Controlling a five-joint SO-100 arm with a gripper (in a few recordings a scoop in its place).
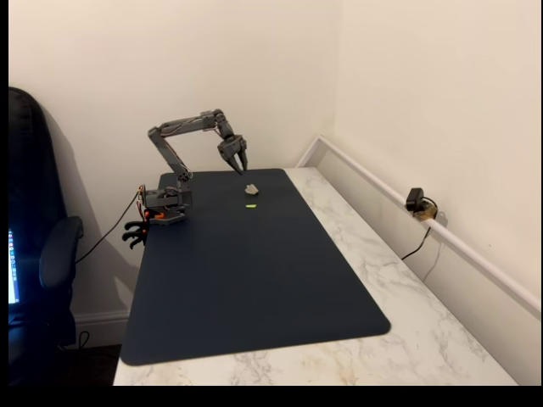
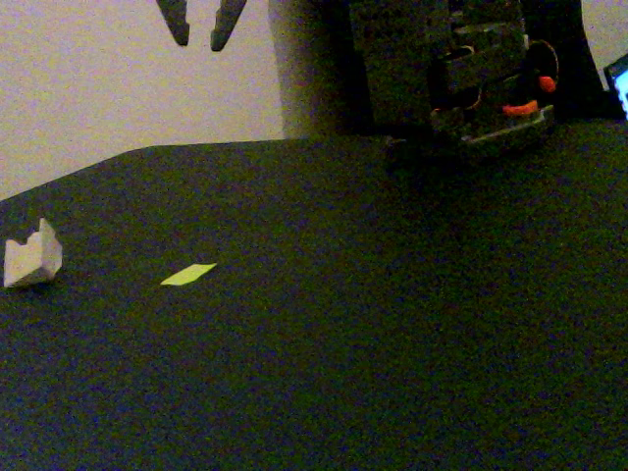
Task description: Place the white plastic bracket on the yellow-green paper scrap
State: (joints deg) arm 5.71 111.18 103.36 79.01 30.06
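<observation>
Claw fingers are spread apart and nothing is held between them; the gripper (image 1: pixel 237 159) is seen hanging in the air, tips down, above the far end of the dark mat (image 1: pixel 254 280). It is likely kept high and wide like this so that it can be dropped over the small piece below. The white plastic bracket (image 2: pixel 32 257) is found on the mat, under the gripper and a little to one side, not yet touched. It is a tiny pale chunk with a notch cut in its top, so two little points stick up, and its sides look flat. It looks hard and light, and could be knocked away easily. The yellow-green paper scrap (image 2: pixel 188 274) is laid flat on the mat just beside the bracket, apart from it, with bare mat between them. It is thin and bright. The mat is spread on a white marble table (image 1: pixel 407 280), and the arm's base (image 1: pixel 164 208) is fixed at the mat's edge.
</observation>
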